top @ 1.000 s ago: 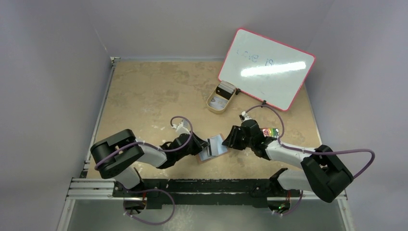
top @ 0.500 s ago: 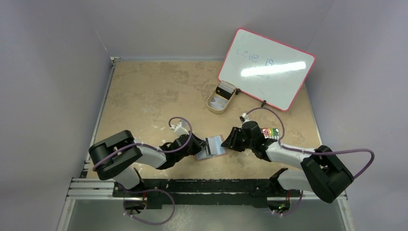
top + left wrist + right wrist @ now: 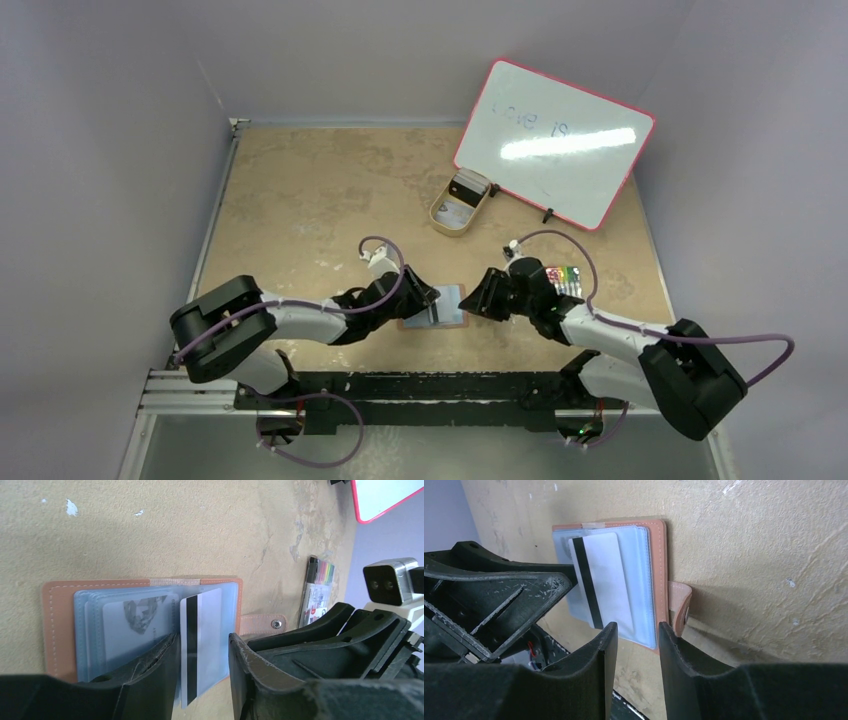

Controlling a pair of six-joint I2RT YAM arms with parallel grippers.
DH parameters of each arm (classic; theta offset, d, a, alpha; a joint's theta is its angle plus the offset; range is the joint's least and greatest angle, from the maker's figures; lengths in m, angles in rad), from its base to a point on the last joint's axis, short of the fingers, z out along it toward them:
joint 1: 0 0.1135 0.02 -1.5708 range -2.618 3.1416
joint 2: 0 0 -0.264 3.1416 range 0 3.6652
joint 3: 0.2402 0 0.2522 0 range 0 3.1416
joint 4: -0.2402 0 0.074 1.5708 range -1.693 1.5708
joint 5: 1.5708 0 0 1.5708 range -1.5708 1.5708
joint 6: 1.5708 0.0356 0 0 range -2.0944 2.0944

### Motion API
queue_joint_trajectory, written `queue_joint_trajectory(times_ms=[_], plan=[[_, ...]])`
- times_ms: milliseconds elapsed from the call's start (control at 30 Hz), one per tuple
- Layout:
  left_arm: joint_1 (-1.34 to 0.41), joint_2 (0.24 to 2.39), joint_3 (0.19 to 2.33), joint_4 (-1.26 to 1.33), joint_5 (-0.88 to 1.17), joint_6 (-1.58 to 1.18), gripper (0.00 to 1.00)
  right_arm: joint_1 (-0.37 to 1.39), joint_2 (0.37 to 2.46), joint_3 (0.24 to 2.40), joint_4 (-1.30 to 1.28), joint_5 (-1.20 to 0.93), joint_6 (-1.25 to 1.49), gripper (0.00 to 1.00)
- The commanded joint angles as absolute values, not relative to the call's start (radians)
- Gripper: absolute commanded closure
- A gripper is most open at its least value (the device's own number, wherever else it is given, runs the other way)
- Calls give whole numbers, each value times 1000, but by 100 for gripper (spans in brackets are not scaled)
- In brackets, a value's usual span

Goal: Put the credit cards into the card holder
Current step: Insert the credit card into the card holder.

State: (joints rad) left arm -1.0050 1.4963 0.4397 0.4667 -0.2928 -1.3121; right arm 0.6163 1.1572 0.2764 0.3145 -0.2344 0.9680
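The card holder [image 3: 405, 322] lies open and flat on the table, its tan leather rim [image 3: 55, 625] framing clear blue sleeves. A whitish credit card [image 3: 202, 630] with a dark stripe lies on the sleeves, one end past their edge; whether it is inside a sleeve I cannot tell. A second card [image 3: 140, 625] sits in a left sleeve. My left gripper [image 3: 202, 647] is open, its fingers either side of the striped card. My right gripper [image 3: 636, 630] is open at the holder's snap-tab [image 3: 680, 605] side with a corner of the holder and table between its fingers. From the right wrist the striped card [image 3: 604, 580] and holder [image 3: 660, 575] also show.
A pink-framed whiteboard [image 3: 555, 140] leans at the back right. In front of it stands a tan oval tray [image 3: 447, 217] with cards in it. A pack of coloured markers [image 3: 567, 275] lies just right of the right gripper. The table's near edge is close behind both wrists.
The card holder, held tilted between the grippers before, now lies flat on the table. The left gripper has opened and let go of the striped card. Both grippers have stayed at about the same height.
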Motion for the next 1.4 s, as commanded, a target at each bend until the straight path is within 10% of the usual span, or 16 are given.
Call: queue_joint_trajectory(times_ms=[0, 833, 1367], plan=[[-1012, 1440, 495, 345, -311, -1261, 60, 621, 1111, 340, 207, -208, 925, 61], [-1017, 1580, 585, 430, -223, -1247, 62, 623, 1245, 329, 353, -221, 907, 64], [-964, 1336, 602, 136, -285, -1173, 51, 622, 1031, 477, -25, -92, 814, 54]])
